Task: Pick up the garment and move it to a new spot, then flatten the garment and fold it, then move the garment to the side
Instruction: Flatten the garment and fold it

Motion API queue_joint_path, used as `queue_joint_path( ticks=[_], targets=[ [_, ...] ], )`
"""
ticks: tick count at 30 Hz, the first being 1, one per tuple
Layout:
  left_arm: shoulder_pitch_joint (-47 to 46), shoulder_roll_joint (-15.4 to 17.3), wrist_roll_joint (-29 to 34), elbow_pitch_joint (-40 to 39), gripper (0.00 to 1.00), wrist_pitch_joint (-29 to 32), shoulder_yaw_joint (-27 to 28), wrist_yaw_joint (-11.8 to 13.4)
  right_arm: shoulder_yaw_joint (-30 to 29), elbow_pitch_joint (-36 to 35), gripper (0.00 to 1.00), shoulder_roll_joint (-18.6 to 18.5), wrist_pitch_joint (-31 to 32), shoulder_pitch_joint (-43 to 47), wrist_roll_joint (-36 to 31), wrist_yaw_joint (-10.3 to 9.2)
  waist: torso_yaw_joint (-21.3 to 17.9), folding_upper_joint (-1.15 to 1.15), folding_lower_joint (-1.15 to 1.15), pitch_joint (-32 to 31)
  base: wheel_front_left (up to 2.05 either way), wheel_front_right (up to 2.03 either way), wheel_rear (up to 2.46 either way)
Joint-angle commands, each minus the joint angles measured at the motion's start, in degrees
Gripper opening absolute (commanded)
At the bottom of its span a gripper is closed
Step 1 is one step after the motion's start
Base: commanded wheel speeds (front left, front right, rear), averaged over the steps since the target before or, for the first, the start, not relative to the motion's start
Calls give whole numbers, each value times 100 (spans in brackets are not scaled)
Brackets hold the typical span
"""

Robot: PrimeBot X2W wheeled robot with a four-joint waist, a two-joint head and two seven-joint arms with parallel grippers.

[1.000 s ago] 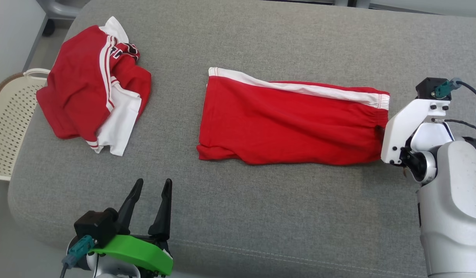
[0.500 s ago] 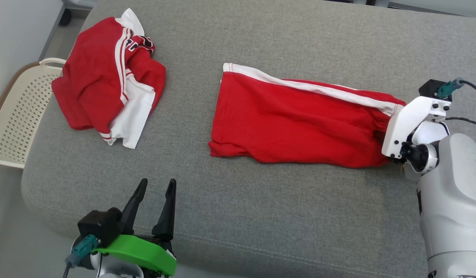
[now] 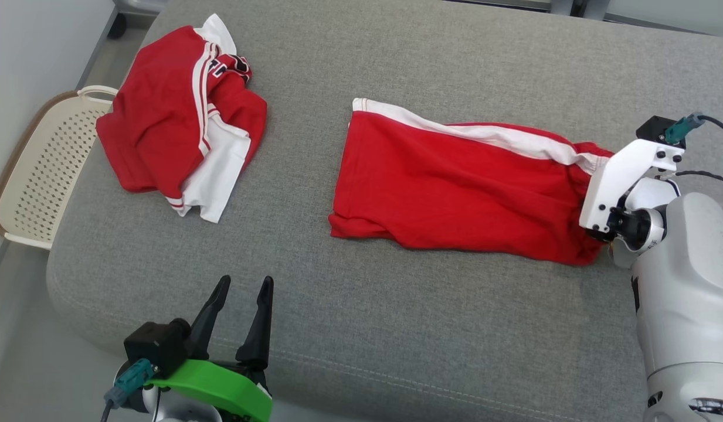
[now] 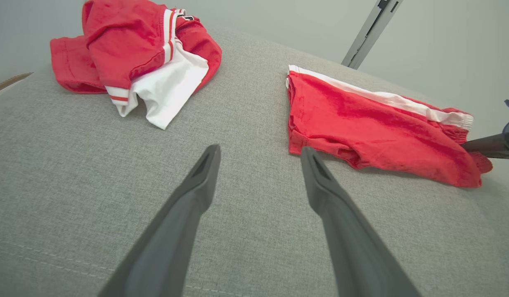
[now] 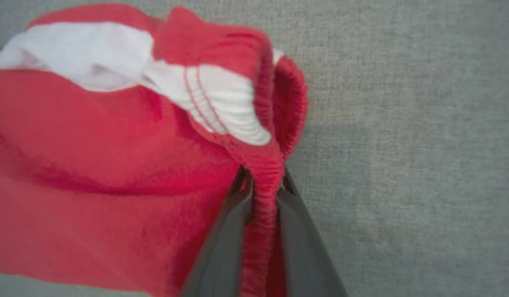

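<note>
Now | shorts (image 3: 455, 193): one, in right claw (image 5: 263, 181) | jersey (image 3: 162, 129): one | basket (image 3: 33, 170): one

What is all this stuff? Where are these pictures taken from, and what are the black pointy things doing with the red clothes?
This is a robot with two arms, and each arm ends in two long dark fingers. One picture comes from a camera on its head, looking down at a grey cushion. The other two come from cameras on its wrists, looking along the fingers. On the cushion lie red shorts with a white stripe. Further to the robot's left is a crumpled red and white garment. A cream basket stands beside the cushion. The left fingers are open and hold nothing. The right fingers pinch the stretchy waistband of the shorts.
</note>
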Motion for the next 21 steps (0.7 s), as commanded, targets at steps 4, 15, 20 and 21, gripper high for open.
queue_joint_path(
  ticks=[4,15,20,21],
  targets=[
    [-21,22,-65,10,100,-19,8,7,-41,206,0,0,-55,-137,-97,0,23,0,0,37,0,0,0],
    [-35,7,-104,-16,100,-46,18,59,-410,-78,0,-30,338,-255,-574,-5,-153,0,0,22,0,0,0],
    [-11,52,-124,-24,100,-60,36,71,-676,-508,0,-25,684,-54,-842,-4,-289,0,0,-27,0,0,0],
    [-8,58,-126,-28,100,-61,43,80,-724,-609,0,-40,759,-11,-877,-4,-317,0,0,-35,0,0,0]
  ],
)
